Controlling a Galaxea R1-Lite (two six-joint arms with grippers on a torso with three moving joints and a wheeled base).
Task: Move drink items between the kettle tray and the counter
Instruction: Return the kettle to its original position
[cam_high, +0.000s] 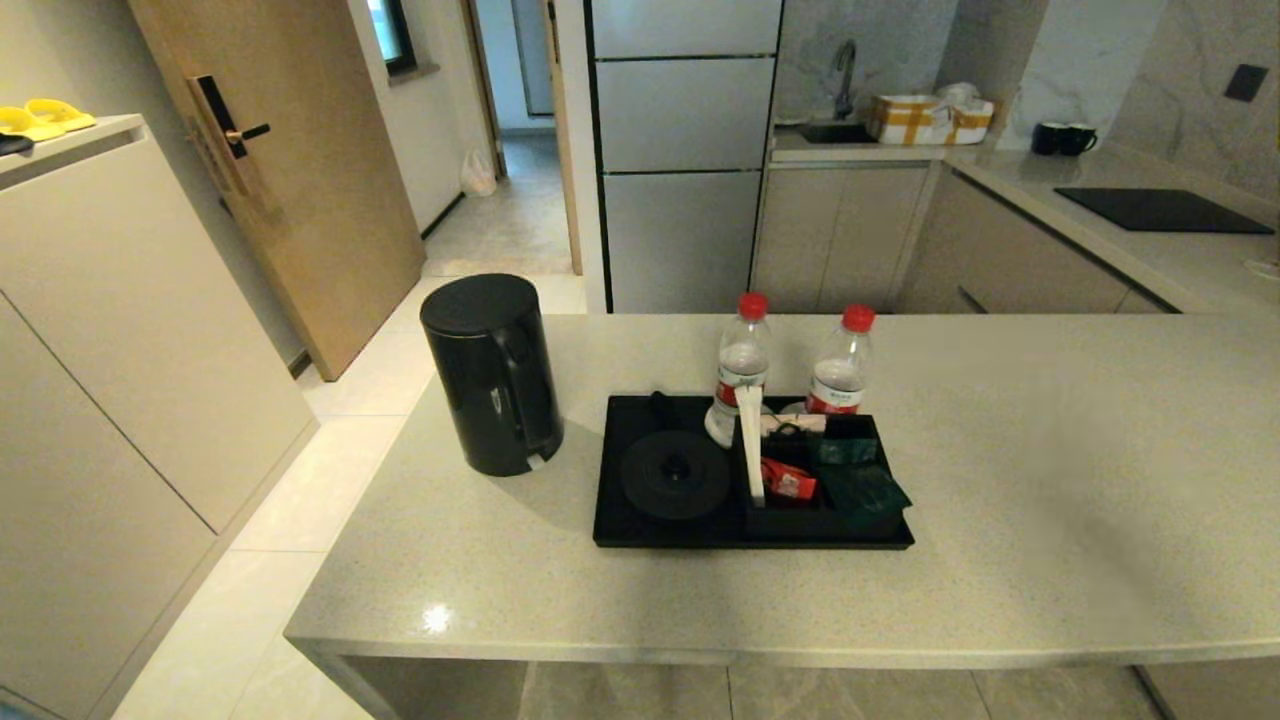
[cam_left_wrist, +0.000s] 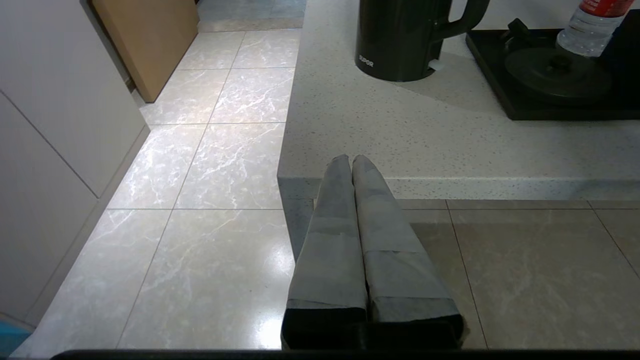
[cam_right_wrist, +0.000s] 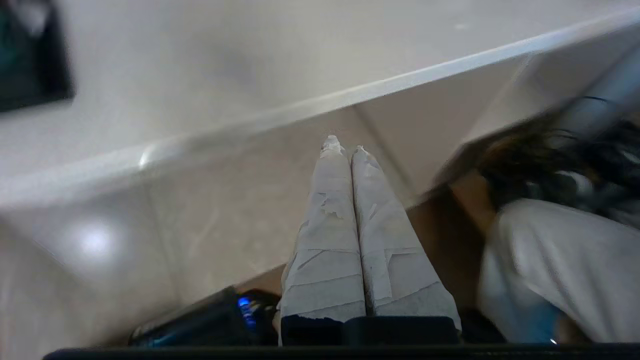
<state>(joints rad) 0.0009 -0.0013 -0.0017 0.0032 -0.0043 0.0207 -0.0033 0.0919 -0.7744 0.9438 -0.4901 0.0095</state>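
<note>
The black kettle (cam_high: 492, 372) stands on the counter (cam_high: 1050, 480) just left of the black kettle tray (cam_high: 610, 500), off its round base (cam_high: 675, 475). Two clear water bottles with red caps stand at the tray's far edge: one (cam_high: 741, 368) by the base, the other (cam_high: 840, 370) behind the sachet box (cam_high: 830, 480). In the left wrist view my left gripper (cam_left_wrist: 351, 159) is shut and empty, low in front of the counter's near left corner, with the kettle (cam_left_wrist: 400, 40) beyond. My right gripper (cam_right_wrist: 345, 146) is shut and empty below the counter's edge. Neither arm shows in the head view.
A second counter with an inset black cooktop (cam_high: 1165, 210), two dark mugs (cam_high: 1062, 138) and a sink lies at the back right. A tall cabinet (cam_high: 110, 330) stands to the left across a tiled floor. A person (cam_right_wrist: 560, 240) crouches close to my right gripper.
</note>
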